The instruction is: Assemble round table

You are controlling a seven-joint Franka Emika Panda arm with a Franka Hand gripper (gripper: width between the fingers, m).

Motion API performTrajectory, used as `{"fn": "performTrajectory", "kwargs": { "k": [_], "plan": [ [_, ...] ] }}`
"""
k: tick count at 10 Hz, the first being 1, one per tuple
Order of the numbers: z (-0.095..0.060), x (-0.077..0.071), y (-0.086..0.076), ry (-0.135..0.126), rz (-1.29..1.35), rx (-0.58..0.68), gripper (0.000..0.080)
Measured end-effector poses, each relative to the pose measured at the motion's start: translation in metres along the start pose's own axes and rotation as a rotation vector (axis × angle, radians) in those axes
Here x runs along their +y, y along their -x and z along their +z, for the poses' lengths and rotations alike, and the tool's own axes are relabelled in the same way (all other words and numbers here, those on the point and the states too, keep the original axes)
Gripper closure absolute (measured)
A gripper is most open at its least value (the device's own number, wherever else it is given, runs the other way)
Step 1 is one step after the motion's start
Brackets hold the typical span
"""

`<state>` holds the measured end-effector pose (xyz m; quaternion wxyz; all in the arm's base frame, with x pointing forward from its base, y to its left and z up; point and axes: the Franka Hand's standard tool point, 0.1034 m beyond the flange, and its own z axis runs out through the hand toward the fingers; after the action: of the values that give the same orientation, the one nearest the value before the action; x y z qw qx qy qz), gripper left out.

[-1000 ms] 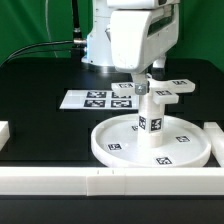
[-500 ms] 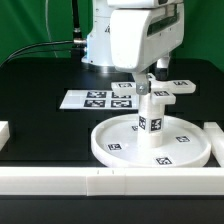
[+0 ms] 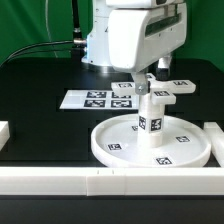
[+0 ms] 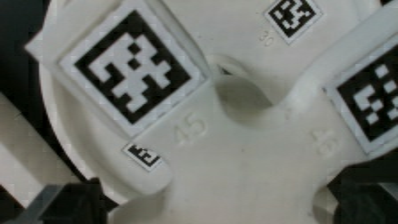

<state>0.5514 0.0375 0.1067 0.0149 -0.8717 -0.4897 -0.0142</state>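
At frame centre in the exterior view, the open, empty end effector (image 3: 146, 80) has its fingers down around the cross piece (image 3: 158, 92), which sits on the upright post (image 3: 149, 118) standing on the round disc (image 3: 120, 146) on the tabletop (image 3: 40, 90).

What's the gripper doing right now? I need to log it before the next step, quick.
Gripper: open, holding nothing; its fingers straddle the cross-shaped piece sitting on top of the post.
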Motion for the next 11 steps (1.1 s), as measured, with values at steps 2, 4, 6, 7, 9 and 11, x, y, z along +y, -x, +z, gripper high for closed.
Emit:
{"fn": "performTrajectory", "kwargs": {
  "k": [2,4,6,7,9,11],
  "plan": [
    [0.0016,-0.0005,0.0021,0.001,0.005,0.000,0.0151],
    [0.0017,-0.0002,0.0028,0.000,0.006,-0.001,0.0238],
    [0.0008,0.0009,0.0032,0.002,0.006,0.000,0.0372],
    [0.0006,0.0019,0.0043,0.002,0.006,0.001,0.0377],
    [0.0005,0.0019,0.0041,0.002,0.032,0.001,0.0377],
    [0.0005,0.0019,0.0041,0.002,0.079,0.001,0.0377]
  ]
}}
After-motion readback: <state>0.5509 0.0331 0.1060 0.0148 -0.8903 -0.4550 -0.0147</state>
